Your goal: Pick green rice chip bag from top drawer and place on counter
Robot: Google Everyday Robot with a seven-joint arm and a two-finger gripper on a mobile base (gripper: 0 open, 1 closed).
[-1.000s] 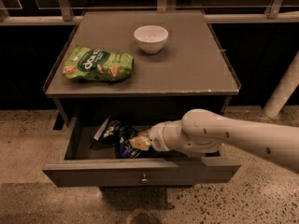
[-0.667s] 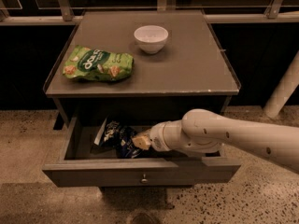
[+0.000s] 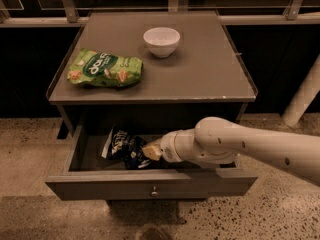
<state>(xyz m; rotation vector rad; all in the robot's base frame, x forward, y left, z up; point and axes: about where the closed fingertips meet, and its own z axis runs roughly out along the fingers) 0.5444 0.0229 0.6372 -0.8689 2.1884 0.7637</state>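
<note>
The top drawer [image 3: 150, 188] stands pulled open below the counter [image 3: 200, 74]. Inside it lies the green rice chip bag [image 3: 122, 146], a small dark blue foil bag with white lettering, left of the drawer's middle. My gripper [image 3: 149, 153] reaches into the drawer from the right on a thick white arm. Its tip touches the right side of the bag, low in the drawer.
On the counter lie a larger bright green snack bag [image 3: 105, 69] at the left and a white bowl [image 3: 161, 41] at the back middle. A white post [image 3: 303, 96] stands to the right. A speckled floor lies around the cabinet.
The arm has barely moved. The gripper stays at the bag's right side inside the drawer, and the bag lies in about the same spot.
</note>
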